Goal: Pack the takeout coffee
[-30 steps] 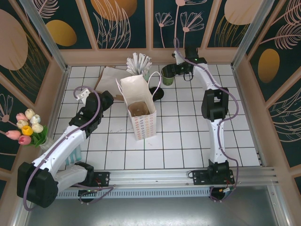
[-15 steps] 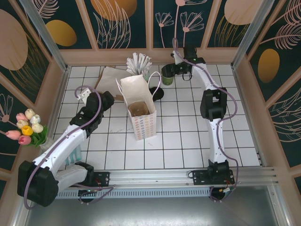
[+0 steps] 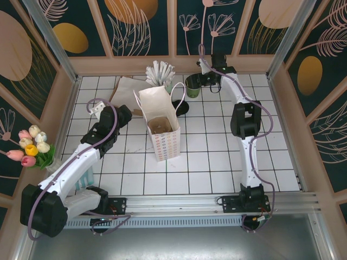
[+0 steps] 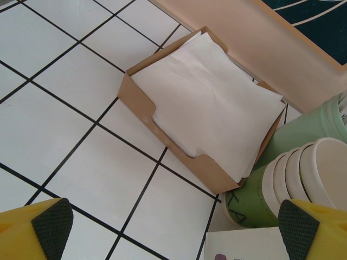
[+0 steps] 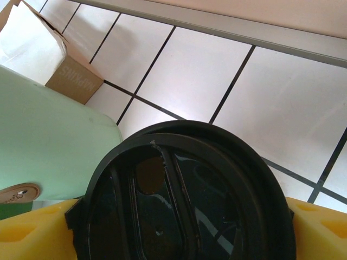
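Note:
The takeout coffee (image 3: pixel 192 86), a small dark green cup, is at the back of the table, right of the straw holder. My right gripper (image 3: pixel 205 80) is closing on it from the right. In the right wrist view its black lid (image 5: pixel 184 195) sits between the two yellow fingers (image 5: pixel 32 233), with the gripper (image 5: pixel 176 233) closing around the cup. The white paper bag (image 3: pixel 165 143) stands open mid-table with the brown pulp carrier (image 3: pixel 160 125) inside. My left gripper (image 3: pixel 120 112) hangs left of the bag. It is open (image 4: pixel 174 230) with nothing between its fingertips.
A brown box of white napkins (image 4: pixel 200 103) lies at the back left. Beside it are stacked green cups (image 4: pixel 255 195) and the mint straw holder (image 3: pixel 161 73). A dark round thing (image 3: pixel 182 108) lies right of the bag. Tulips (image 3: pixel 30 146) stand at the left wall.
My right gripper, with the cup between its fingers, has barely moved. The left arm has barely moved.

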Available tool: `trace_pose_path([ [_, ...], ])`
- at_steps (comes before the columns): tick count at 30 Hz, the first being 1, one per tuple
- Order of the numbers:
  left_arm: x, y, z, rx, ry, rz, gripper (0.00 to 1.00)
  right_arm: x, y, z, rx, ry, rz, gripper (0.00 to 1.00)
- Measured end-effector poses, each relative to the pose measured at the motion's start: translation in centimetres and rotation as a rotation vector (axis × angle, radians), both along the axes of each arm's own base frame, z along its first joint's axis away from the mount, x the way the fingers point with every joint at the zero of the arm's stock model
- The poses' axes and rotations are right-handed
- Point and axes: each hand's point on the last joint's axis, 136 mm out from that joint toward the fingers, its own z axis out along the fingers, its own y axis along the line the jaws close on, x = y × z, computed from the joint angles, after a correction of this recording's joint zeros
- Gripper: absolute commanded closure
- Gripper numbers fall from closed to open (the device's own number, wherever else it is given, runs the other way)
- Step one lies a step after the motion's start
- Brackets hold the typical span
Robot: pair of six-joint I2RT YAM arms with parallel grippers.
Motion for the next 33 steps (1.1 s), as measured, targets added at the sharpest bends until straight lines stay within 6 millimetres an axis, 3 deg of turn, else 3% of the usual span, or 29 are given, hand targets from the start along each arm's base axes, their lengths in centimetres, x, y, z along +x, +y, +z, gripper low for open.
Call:
trace_pose_path([
  [10,0.0,0.0,0.1,0.009,-0.002,-0.007,0.02,0.0,-0.1,0.1,0.003,0.014,-0.021,0.26],
  [13,-0.2,0.1,0.7,0.005,-0.019,-0.009,0.02,-0.8,-0.5,0.1,-0.002,0.030,-0.036,0.27],
  [26,-0.4,-0.7,3.2,-0.039,-0.102,-0.058,0.02,-8.4,-2.9,0.6,-0.030,0.120,-0.112,0.29],
  [33,-0.5,-0.8,4.9,-0.044,-0.167,-0.076,0.02,-14.8,-3.4,1.3,-0.030,0.119,-0.128,0.29],
])
